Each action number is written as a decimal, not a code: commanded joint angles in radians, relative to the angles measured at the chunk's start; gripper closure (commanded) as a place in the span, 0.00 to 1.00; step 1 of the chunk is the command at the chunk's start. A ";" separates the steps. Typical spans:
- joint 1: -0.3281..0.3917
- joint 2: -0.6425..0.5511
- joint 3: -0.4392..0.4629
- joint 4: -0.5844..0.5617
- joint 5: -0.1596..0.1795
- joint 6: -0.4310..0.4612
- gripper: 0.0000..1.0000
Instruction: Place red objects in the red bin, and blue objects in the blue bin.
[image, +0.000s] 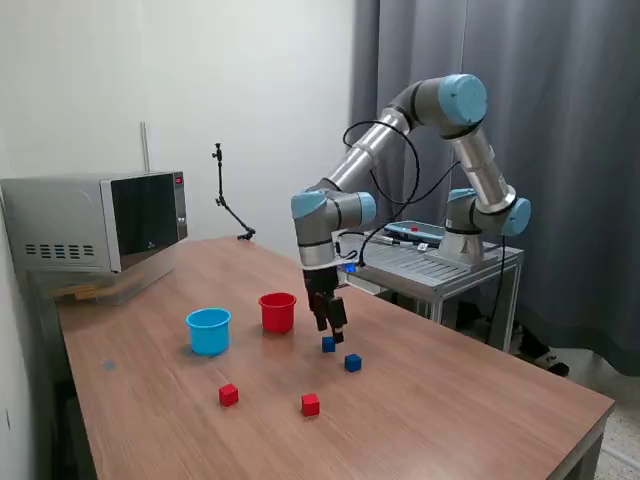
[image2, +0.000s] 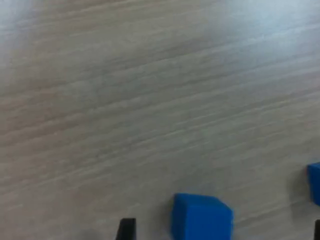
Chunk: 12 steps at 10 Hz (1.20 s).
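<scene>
In the exterior view, my gripper (image: 331, 332) hangs just above one dark blue cube (image: 328, 344) on the wooden table. The wrist view shows that cube (image2: 202, 217) lying between my spread fingertips (image2: 126, 230), untouched; the gripper is open. A second blue cube (image: 353, 363) (image2: 315, 182) lies close by. Two red cubes (image: 229, 394) (image: 311, 404) sit nearer the table's front. The red bin (image: 277, 312) stands just to the exterior view's left of the gripper. The light blue bin (image: 208, 330) stands further left.
A microwave (image: 100, 220) stands at the table's far corner on the exterior view's left. A thin black stand (image: 228, 205) is at the back edge. The arm's base sits on a metal rack (image: 430, 265) beside the table.
</scene>
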 joint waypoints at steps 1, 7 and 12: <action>0.001 0.016 0.000 -0.003 -0.105 0.095 0.00; 0.015 0.016 -0.014 0.003 -0.104 0.095 0.00; 0.056 0.014 0.000 0.003 -0.104 0.105 0.00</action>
